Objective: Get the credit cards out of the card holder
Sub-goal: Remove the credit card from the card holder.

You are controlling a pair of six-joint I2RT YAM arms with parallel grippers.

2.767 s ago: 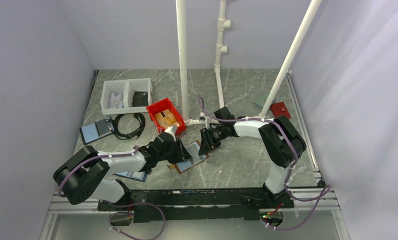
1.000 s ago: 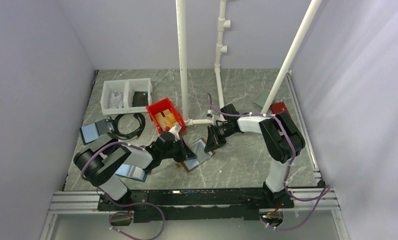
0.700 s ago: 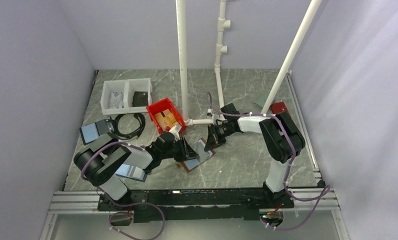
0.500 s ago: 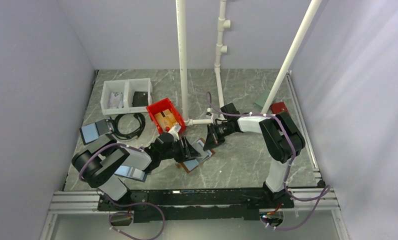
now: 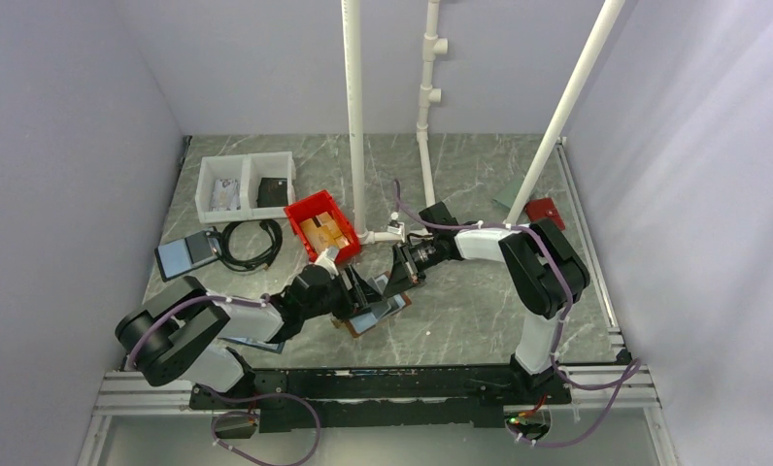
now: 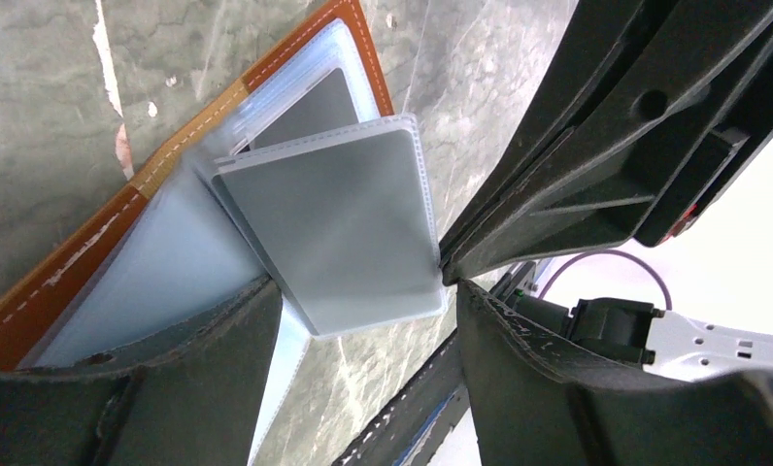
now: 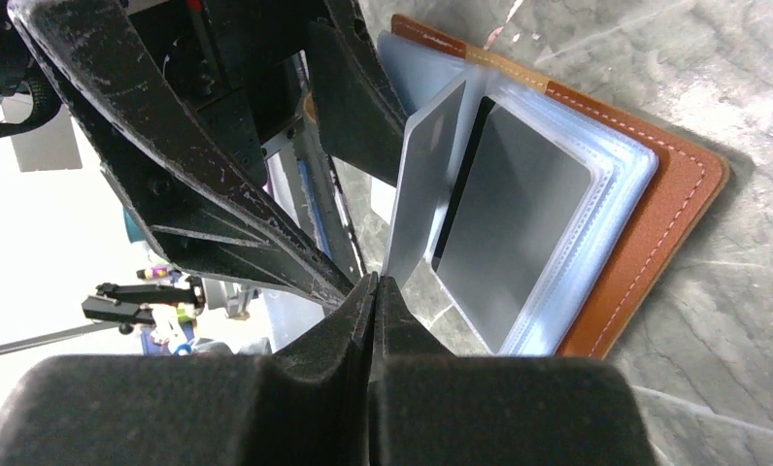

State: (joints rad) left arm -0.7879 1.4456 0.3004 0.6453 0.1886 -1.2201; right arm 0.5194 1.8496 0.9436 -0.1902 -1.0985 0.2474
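Observation:
The brown card holder (image 5: 394, 305) lies open on the marble table between both arms; its stitched edge (image 6: 82, 254) and clear plastic sleeves show in the wrist views. One sleeve holding a grey card (image 6: 334, 218) stands lifted off the stack. My right gripper (image 7: 375, 291) is shut on the edge of that raised sleeve (image 7: 423, 175). Another dark grey card (image 7: 519, 233) lies flat in the holder (image 7: 669, 223). My left gripper (image 6: 368, 325) is open, its fingers straddling the lifted sleeve's lower end without clamping it. In the top view the left gripper (image 5: 363, 291) and right gripper (image 5: 399, 280) nearly meet.
A red bin (image 5: 305, 211) and a white two-compartment tray (image 5: 248, 159) stand at the back left, beside a black cable coil (image 5: 252, 245) and a blue-edged folder (image 5: 185, 254). Another folder (image 5: 256, 341) lies under the left arm. White pipes (image 5: 355, 116) rise behind; a red card (image 5: 544, 212) lies far right.
My left gripper has opened from nearly shut. The right gripper closed on the sleeve and holds it raised. Both grippers and the holder shifted slightly toward the near left.

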